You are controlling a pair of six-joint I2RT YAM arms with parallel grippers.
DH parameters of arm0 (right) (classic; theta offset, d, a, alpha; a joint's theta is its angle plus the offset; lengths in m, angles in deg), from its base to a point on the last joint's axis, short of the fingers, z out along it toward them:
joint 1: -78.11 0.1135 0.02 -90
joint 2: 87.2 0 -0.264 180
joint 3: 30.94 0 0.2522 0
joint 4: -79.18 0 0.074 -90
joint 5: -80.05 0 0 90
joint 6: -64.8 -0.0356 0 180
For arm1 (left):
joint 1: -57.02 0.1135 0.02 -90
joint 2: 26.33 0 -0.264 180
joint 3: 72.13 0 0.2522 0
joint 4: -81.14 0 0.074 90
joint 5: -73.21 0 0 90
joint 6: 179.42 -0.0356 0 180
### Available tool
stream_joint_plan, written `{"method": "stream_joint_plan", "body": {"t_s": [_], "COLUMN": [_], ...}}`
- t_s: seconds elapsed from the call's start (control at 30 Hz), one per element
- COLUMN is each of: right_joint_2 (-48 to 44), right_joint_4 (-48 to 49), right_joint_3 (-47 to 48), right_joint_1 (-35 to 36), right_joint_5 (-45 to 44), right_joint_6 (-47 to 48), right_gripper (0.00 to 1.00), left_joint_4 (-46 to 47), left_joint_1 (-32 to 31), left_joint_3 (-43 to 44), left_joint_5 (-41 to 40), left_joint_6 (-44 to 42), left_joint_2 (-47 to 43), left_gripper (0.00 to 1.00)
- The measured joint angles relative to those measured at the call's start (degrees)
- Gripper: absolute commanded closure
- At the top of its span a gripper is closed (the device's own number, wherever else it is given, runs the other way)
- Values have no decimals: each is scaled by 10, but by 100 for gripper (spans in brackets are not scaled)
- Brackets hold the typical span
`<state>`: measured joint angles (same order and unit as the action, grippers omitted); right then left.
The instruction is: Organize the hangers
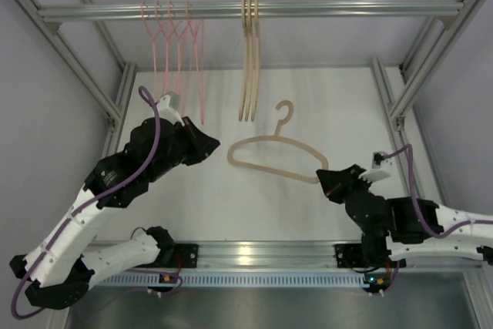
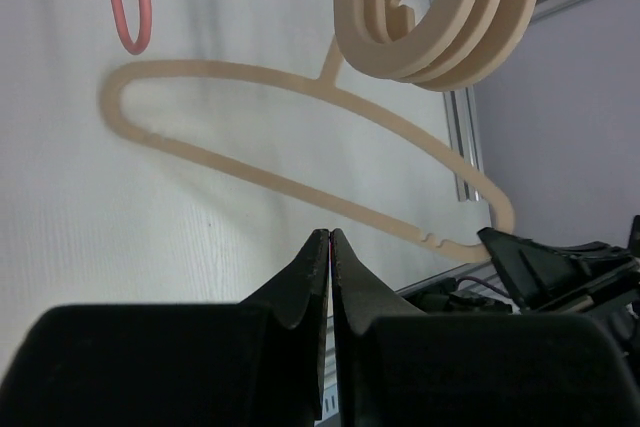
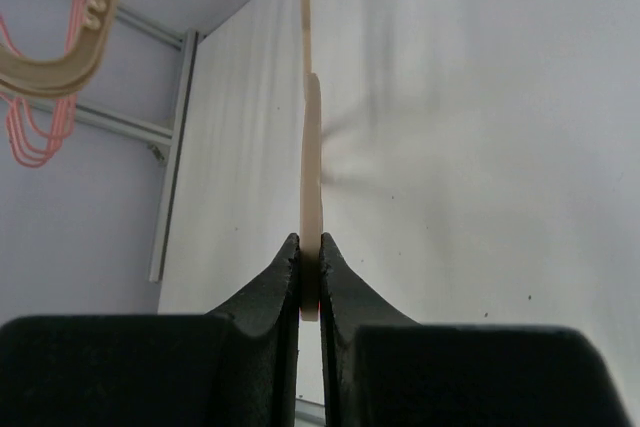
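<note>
Overhead: four pink hangers (image 1: 173, 59) and three tan hangers (image 1: 248, 59) hang on the rail (image 1: 347, 8). One loose tan hanger (image 1: 273, 139) sits over the table (image 1: 192, 206), my right gripper (image 1: 322, 180) clamped on its end.

Left wrist: my left gripper (image 2: 329, 242) is closed and empty.

Right wrist: the pinch looks firm. Next, I judge, lift the hanger and hook it on the rail.

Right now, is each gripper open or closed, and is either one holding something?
Left gripper: closed, holding nothing.
Right gripper: closed on the beige hanger.
</note>
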<state>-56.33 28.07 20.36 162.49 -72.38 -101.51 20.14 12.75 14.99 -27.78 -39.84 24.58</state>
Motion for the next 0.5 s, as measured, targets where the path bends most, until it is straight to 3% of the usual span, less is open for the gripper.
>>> {"method": "stream_joint_plan", "body": {"t_s": [0.17,0.5], "right_joint_2": [16,83], "right_joint_4": [-69,-101], "right_joint_3": [110,233], "right_joint_1": [0,0], "right_joint_5": [-37,-96], "right_joint_6": [96,285], "right_gripper": [100,100], "left_joint_4": [-13,-30], "left_joint_1": [0,0], "left_joint_3": [22,39], "left_joint_5": [0,-5], "left_joint_6": [-8,-21], "left_joint_2": [13,30], "left_gripper": [93,93]}}
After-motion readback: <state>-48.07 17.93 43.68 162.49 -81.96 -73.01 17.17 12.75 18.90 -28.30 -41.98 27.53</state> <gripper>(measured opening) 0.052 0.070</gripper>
